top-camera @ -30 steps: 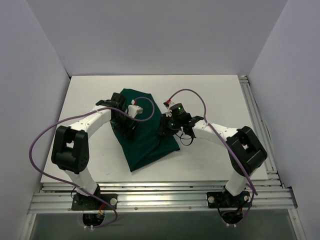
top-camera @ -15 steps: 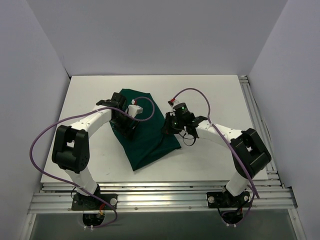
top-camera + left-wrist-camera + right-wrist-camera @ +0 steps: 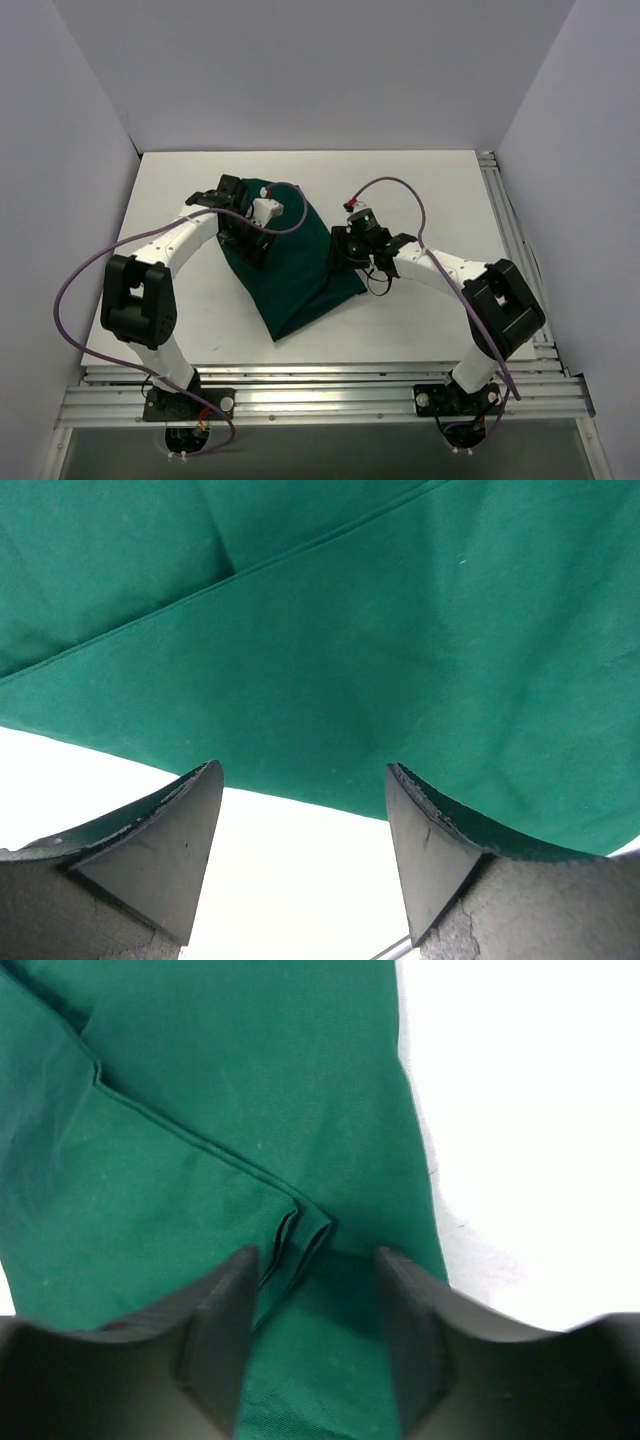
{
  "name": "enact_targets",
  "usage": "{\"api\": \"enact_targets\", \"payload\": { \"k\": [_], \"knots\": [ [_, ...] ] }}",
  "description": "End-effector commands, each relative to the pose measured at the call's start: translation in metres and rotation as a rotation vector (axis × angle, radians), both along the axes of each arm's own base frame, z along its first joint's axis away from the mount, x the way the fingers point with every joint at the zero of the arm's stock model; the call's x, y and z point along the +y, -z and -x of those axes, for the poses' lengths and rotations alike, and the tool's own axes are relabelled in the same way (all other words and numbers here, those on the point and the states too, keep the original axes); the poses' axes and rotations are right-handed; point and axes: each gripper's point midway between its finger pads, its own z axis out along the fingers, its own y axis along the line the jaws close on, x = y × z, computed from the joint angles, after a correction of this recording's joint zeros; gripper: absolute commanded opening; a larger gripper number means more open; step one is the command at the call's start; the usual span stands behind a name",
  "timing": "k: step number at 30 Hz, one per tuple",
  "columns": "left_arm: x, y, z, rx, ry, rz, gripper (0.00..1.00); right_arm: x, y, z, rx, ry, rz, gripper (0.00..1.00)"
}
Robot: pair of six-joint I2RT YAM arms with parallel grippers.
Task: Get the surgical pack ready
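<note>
The surgical pack [image 3: 297, 280] shows as a dark green cloth folded into a long bundle in the middle of the white table [image 3: 430, 185]. My left gripper [image 3: 245, 243] hangs open over the bundle's left edge. In the left wrist view the cloth [image 3: 400, 630] fills the upper part, and bare table shows between the fingers [image 3: 170, 850] of that gripper [image 3: 302, 768]. My right gripper [image 3: 342, 250] is open at the bundle's right side. In the right wrist view its jaws [image 3: 315, 1256] straddle a folded corner [image 3: 300, 1230] of the cloth without pinching it.
Aluminium rails run along the table's right edge [image 3: 497, 220] and near edge [image 3: 320, 385]. White walls close in the back and both sides. Purple cables [image 3: 80, 290] loop from both arms.
The right gripper closed and opened again, drawing back slightly to the right. The left gripper moved toward the far end of the bundle. The cloth shifted a little to the right.
</note>
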Motion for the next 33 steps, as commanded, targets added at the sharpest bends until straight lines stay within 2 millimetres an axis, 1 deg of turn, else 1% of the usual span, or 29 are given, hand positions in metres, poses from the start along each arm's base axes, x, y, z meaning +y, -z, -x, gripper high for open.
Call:
{"api": "enact_targets", "payload": {
  "k": [1, 2, 3, 4, 6, 7, 9, 10, 12, 13, 15, 16, 18, 19, 20, 22, 23, 25, 26, 27, 28, 29, 30, 32, 33],
  "knots": [
    [0.005, -0.004, -0.005, -0.009, -0.009, -0.003, 0.75, -0.010, -0.033, -0.018, -0.097, 0.017, 0.077, 0.49],
    [0.008, -0.004, -0.006, -0.012, -0.017, -0.003, 0.75, -0.011, -0.049, -0.023, -0.133, 0.025, 0.075, 0.52],
    [0.008, -0.005, -0.006, -0.014, -0.018, -0.001, 0.75, -0.013, -0.059, -0.023, -0.151, 0.024, 0.079, 0.56],
    [0.009, -0.007, -0.007, -0.020, -0.020, -0.001, 0.75, -0.015, -0.076, -0.023, -0.189, 0.015, 0.074, 0.58],
    [0.013, -0.012, -0.010, -0.034, -0.031, 0.004, 0.75, -0.016, -0.092, -0.027, -0.229, 0.009, 0.073, 0.62],
    [0.015, -0.014, -0.011, -0.041, -0.035, 0.006, 0.75, -0.018, -0.093, -0.028, -0.239, -0.006, 0.086, 0.63],
    [0.020, -0.018, -0.014, -0.050, -0.053, 0.015, 0.75, -0.024, -0.088, -0.035, -0.226, -0.004, 0.101, 0.66],
    [0.022, -0.019, -0.014, -0.052, -0.061, 0.018, 0.75, -0.025, -0.075, -0.039, -0.199, -0.014, 0.115, 0.67],
    [0.028, -0.022, -0.016, -0.057, -0.081, 0.028, 0.75, -0.030, -0.062, -0.047, -0.166, -0.034, 0.091, 0.67],
    [0.030, -0.021, -0.015, -0.054, -0.083, 0.026, 0.75, -0.027, -0.050, -0.051, -0.147, -0.049, 0.081, 0.66],
    [0.035, -0.019, -0.015, -0.055, -0.093, 0.018, 0.75, -0.018, -0.044, -0.058, -0.148, -0.090, 0.051, 0.62],
    [0.039, -0.019, -0.015, -0.055, -0.104, 0.015, 0.75, -0.013, -0.035, -0.062, -0.136, -0.106, 0.050, 0.61],
    [0.044, -0.015, -0.014, -0.048, -0.114, 0.013, 0.75, -0.008, -0.027, -0.062, -0.116, -0.123, 0.039, 0.56],
    [0.047, -0.013, -0.014, -0.045, -0.123, 0.011, 0.75, -0.005, -0.020, -0.060, -0.101, -0.133, 0.026, 0.54],
    [0.049, -0.009, -0.014, -0.041, -0.128, 0.009, 0.75, -0.004, -0.016, -0.059, -0.092, -0.135, 0.018, 0.50],
    [0.055, -0.002, -0.016, -0.039, -0.140, 0.001, 0.75, -0.003, -0.011, -0.052, -0.078, -0.134, -0.013, 0.45],
    [0.057, 0.006, -0.014, -0.022, -0.144, -0.014, 0.75, -0.002, -0.009, -0.050, -0.074, -0.132, -0.021, 0.40],
    [0.058, 0.013, -0.017, -0.021, -0.146, -0.025, 0.75, -0.003, -0.011, -0.046, -0.073, -0.113, -0.045, 0.35],
    [0.059, 0.017, -0.017, -0.017, -0.145, -0.030, 0.75, -0.006, -0.003, -0.039, -0.052, -0.107, -0.043, 0.33],
    [0.061, 0.022, -0.017, -0.011, -0.145, -0.044, 0.75, -0.007, -0.005, -0.037, -0.055, -0.101, -0.052, 0.28],
    [0.061, 0.023, -0.020, -0.020, -0.144, -0.046, 0.75, -0.007, -0.004, -0.033, -0.042, -0.089, -0.065, 0.25],
    [0.062, 0.023, -0.022, -0.028, -0.143, -0.049, 0.75, -0.009, 0.003, -0.022, -0.014, -0.092, -0.071, 0.21],
    [0.062, 0.023, -0.023, -0.036, -0.139, -0.050, 0.75, -0.009, -0.002, -0.018, -0.021, -0.087, -0.090, 0.20],
    [0.061, 0.020, -0.027, -0.054, -0.135, -0.044, 0.75, -0.008, 0.000, -0.006, 0.009, -0.075, -0.123, 0.15],
    [0.061, 0.018, -0.029, -0.063, -0.131, -0.045, 0.75, -0.011, 0.003, 0.005, 0.028, -0.070, -0.129, 0.13]
  ]
}}
